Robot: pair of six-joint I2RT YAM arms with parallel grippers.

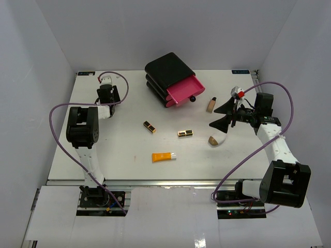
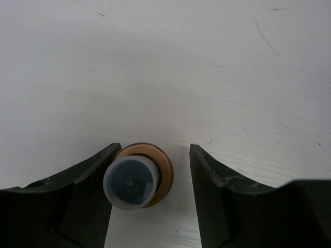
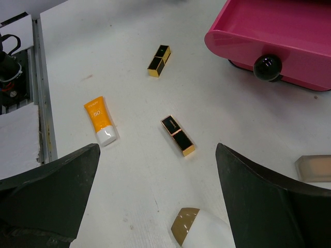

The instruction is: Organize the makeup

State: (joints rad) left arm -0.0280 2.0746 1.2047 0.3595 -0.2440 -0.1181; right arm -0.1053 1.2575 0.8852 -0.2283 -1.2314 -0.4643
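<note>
While both claws stand released, none of the makeup is gripped. White tabletop (image 1: pixel 103 155) carries everything.

Black three-drawer box sits top centre of the overhead view. One pink drawer (image 1: pixel 185 89) is pulled out toward lower right, with a black round knob (image 1: pixel 192 98) on its front.

Right gripper (image 1: pixel 212 118) is mid-right, jaws wide, fingers pointing left. It hangs between the tan dark-capped bottle (image 1: pixel 211 105) above it and the white-and-brown egg-shaped piece (image 1: pixel 215 139) just below.

- Orange tube with white cap (image 1: pixel 163 156): lower centre, axis horizontal, cap pointing right.
- Bottle: axis near vertical in frame, dark cap toward the top, just right of the knob.
- Black-and-gold lipstick tubes: one (image 1: pixel 150 126) centre-left, axis diagonal from upper left to lower right. The other (image 1: pixel 185 133) is at centre, near horizontal.

Left gripper (image 2: pixel 155 150) is upper left in the overhead view, jaws apart. Between them is a small round tan-rimmed piece with clear cap (image 2: pixel 135 175), seen end-on. It sits against the frame-left finger, with a gap on the other side.
</note>
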